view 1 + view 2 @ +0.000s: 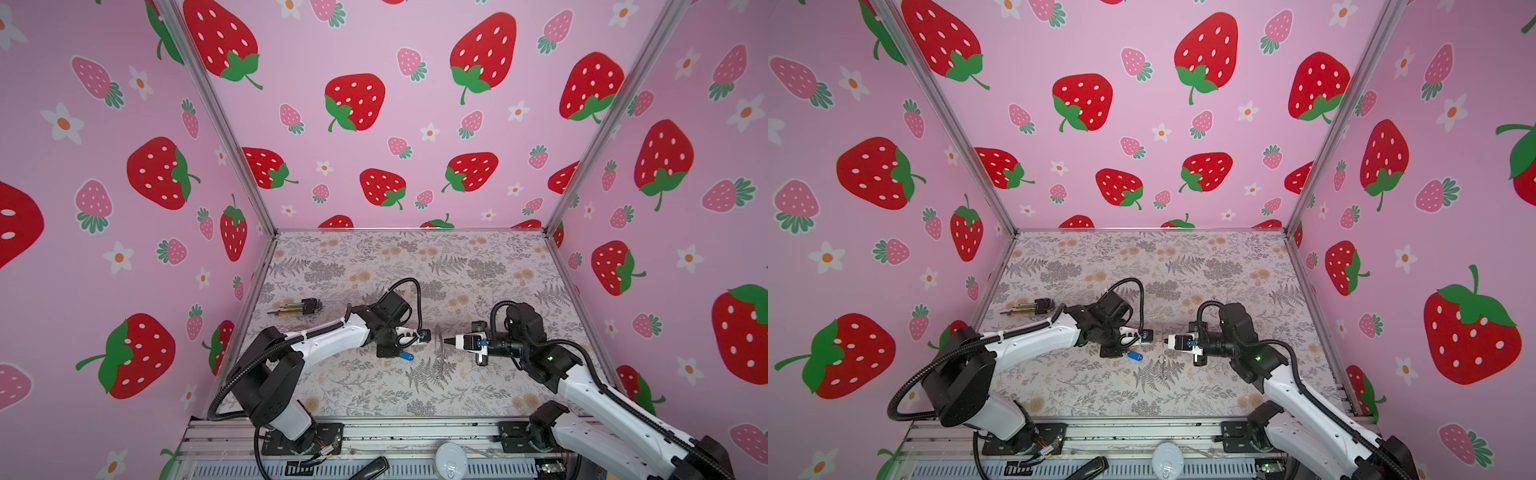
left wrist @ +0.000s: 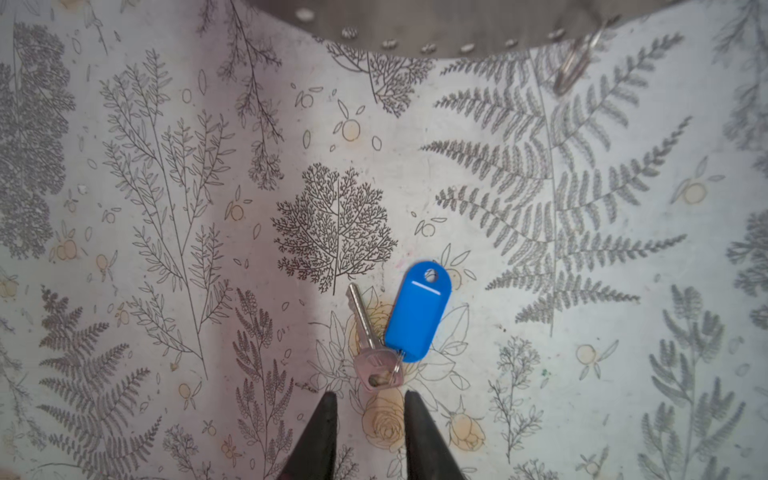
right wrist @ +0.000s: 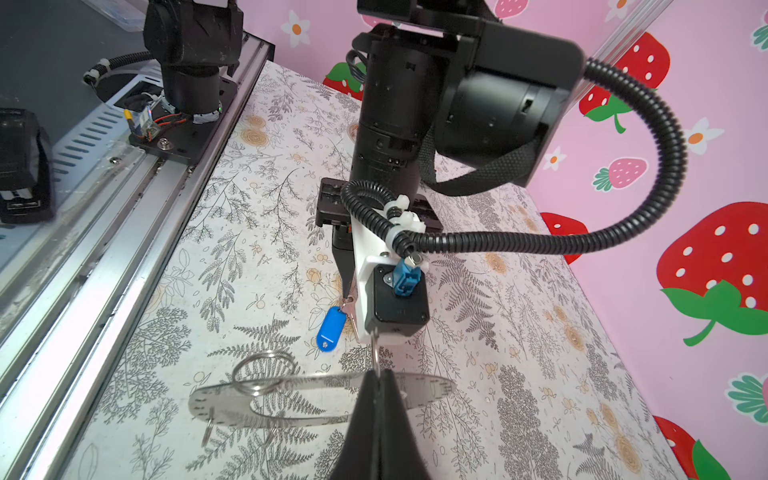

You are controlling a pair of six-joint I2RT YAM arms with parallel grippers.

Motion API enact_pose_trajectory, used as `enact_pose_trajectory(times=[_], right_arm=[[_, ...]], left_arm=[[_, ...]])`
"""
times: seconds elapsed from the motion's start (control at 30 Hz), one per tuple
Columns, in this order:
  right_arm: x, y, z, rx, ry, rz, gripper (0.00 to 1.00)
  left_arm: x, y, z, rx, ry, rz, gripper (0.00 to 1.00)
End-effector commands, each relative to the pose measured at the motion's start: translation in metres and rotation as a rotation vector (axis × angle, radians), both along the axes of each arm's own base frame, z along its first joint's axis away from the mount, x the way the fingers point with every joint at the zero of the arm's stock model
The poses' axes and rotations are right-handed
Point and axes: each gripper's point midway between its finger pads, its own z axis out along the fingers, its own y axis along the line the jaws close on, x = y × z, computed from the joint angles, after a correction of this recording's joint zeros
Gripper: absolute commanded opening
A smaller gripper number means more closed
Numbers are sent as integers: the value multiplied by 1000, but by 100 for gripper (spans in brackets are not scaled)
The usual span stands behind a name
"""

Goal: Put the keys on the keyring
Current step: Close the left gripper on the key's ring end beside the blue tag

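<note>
On the floral table [image 2: 623,395], the keys [image 2: 374,361] lie with a blue tag [image 2: 417,311] bearing a white stripe, just ahead of the left gripper [image 2: 370,401], jaws narrowly parted; the right gripper [image 3: 380,376] clamps the keyring [image 3: 432,388]

Far left on the table [image 1: 374,257], a dark bundle of thin yellow-green-tipped tools [image 1: 297,308] lies flat on the fern-and-flower print. Pink strawberry walls [image 1: 374,104] close in three sides. On the near metal rail [image 1: 415,434] sits a white round disc [image 1: 450,457], with a black handle [image 1: 374,467] to its left.
</note>
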Motion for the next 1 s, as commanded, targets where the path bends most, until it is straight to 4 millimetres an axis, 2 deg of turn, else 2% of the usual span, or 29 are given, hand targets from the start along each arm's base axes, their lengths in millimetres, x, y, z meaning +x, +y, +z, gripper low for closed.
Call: enact_pose_trajectory(times=[0.0, 0.3, 0.97], right_arm=[[-2, 1, 3, 6, 4, 19, 0], [0, 2, 1, -2, 7, 17, 0], [1, 2, -1, -10, 7, 13, 0]], left_arm=[[-2, -1, 4, 57, -20, -111, 30], [-4, 5, -7, 148, -37, -178, 30], [-4, -7, -19, 154, -16, -188, 25]])
